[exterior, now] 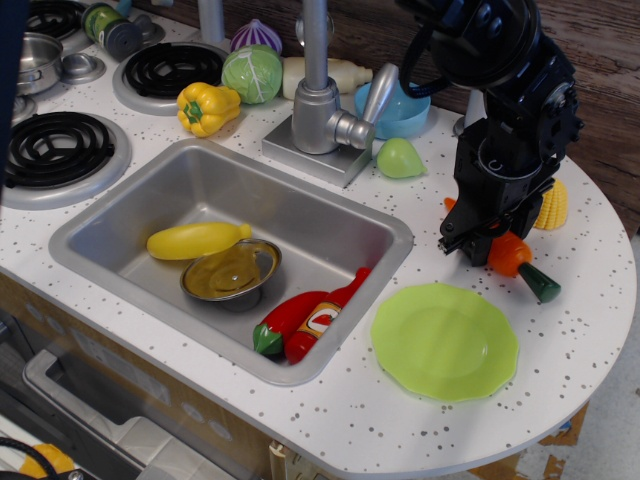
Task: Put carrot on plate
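Burners [58, 150] are set into the far left of the tabletop [330, 420], with a yellow pepper [207, 107] and a green cabbage [252, 74] parked behind the sink [120, 215], well away from the work. Inside the sink a yellow squash [197, 240], a small metal bowl [231, 273], a chili pepper [285, 322] and a ketchup bottle [325, 312] are kept, so none of them obstructs the task. Behind the faucet [322, 100] a light blue bowl [398, 110] is seen, with a pale green fruit [400, 158] just beside it.

Further right, the plate [445, 341] lies bare near the front edge, apparently left free to receive the load. The carrot [512, 259] is found just behind the plate's far right rim, its body largely hidden and its dark green stem pointing down to the right. It is resting on the tabletop, not lifted.

The black arm is reached down from the upper right, steeply inclined, with the hand [478, 236] lowered over the carrot's tapered end. The hand seems to be clenched on the carrot, judging by how the orange body emerges from it. A toy corn [551, 205] is partly hidden behind the arm.
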Robot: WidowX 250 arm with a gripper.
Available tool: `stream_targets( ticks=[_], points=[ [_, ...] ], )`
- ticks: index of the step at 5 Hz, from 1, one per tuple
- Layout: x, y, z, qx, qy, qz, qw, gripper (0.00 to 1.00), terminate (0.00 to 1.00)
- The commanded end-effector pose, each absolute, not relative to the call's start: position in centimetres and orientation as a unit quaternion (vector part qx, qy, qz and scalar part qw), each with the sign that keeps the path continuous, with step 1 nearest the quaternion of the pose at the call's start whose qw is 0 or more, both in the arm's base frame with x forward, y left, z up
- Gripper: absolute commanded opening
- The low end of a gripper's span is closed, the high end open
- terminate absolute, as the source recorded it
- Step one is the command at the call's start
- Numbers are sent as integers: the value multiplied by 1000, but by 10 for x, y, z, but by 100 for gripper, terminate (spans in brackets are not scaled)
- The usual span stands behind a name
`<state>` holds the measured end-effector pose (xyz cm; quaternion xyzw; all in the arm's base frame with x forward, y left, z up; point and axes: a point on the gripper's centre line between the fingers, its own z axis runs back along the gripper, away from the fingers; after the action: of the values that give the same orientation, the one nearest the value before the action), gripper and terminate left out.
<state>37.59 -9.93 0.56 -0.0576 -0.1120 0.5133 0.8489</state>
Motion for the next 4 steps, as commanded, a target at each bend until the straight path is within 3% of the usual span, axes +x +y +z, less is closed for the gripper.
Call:
stream_targets(
  ticks=[1,2,3,4],
  points=[
    [374,-87,70,-38,-113,486,866,0,0],
    [357,-85,79,-16,-120,493,862,0,0],
    [333,-91,73,-24,-126,507,852,0,0],
    [315,-98,53,-52,-126,514,847,0,0]
  ],
)
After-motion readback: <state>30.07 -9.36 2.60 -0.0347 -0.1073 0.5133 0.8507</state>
